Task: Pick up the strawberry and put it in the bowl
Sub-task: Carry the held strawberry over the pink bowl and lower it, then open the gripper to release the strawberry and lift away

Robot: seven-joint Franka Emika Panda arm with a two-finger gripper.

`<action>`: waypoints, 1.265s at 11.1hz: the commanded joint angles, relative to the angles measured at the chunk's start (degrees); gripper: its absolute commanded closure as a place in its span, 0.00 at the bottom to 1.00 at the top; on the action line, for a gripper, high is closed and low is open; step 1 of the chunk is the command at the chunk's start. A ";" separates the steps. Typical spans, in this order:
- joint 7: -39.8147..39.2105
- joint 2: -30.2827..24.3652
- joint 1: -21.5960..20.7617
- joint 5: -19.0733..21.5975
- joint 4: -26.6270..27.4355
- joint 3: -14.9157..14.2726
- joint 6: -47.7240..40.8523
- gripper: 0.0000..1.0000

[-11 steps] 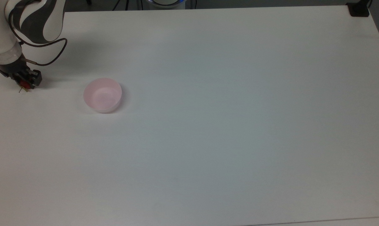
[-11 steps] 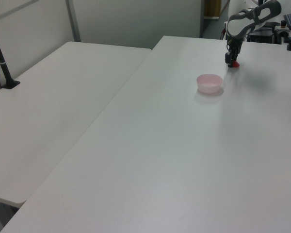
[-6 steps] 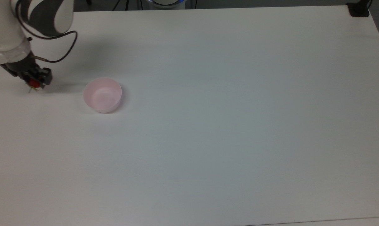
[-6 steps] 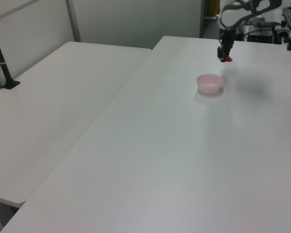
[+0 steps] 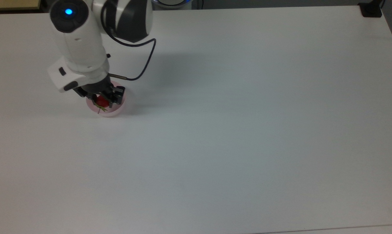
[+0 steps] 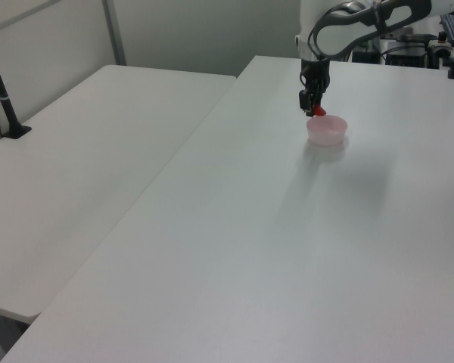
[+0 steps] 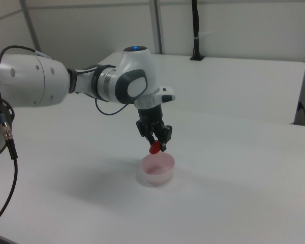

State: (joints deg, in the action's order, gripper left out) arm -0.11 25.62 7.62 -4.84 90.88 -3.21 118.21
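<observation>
The red strawberry (image 5: 101,102) hangs between the fingers of my gripper (image 5: 102,100), which is shut on it. In the right view the strawberry (image 7: 155,148) sits a short way above the rim of the pale pink bowl (image 7: 157,170), held by the gripper (image 7: 156,145). From the top view the gripper covers the far part of the bowl (image 5: 113,111), and the fruit's stem points toward the bowl's near rim. The left view has the gripper (image 6: 312,107) holding the strawberry (image 6: 318,111) just over the left edge of the bowl (image 6: 328,130).
The bowl stands on a wide white table (image 5: 235,130). A second white table (image 6: 83,159) adjoins it on the left view's left. A black post (image 6: 1,91) is clamped to that table, and a black mount (image 5: 371,10) sits at the top view's far right corner.
The arm has swung from the top view's left edge to the right, carrying the strawberry from beside the bowl to a spot over it. The bowl has stayed in place.
</observation>
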 commanded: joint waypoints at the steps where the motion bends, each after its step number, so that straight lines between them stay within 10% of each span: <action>1: 0.38 -0.48 -1.03 -0.09 2.01 -1.10 -0.70 0.71; 4: -0.76 -1.35 -0.59 -0.17 1.93 -1.18 -4.11 0.43; 5: -1.03 -2.14 -0.68 -0.17 1.41 -1.18 -6.21 0.05; 14: 7.10 -18.92 -14.38 -0.09 1.23 -1.45 -22.04 0.00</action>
State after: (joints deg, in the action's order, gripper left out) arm 1.33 12.66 -3.18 -4.90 90.52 -3.56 99.99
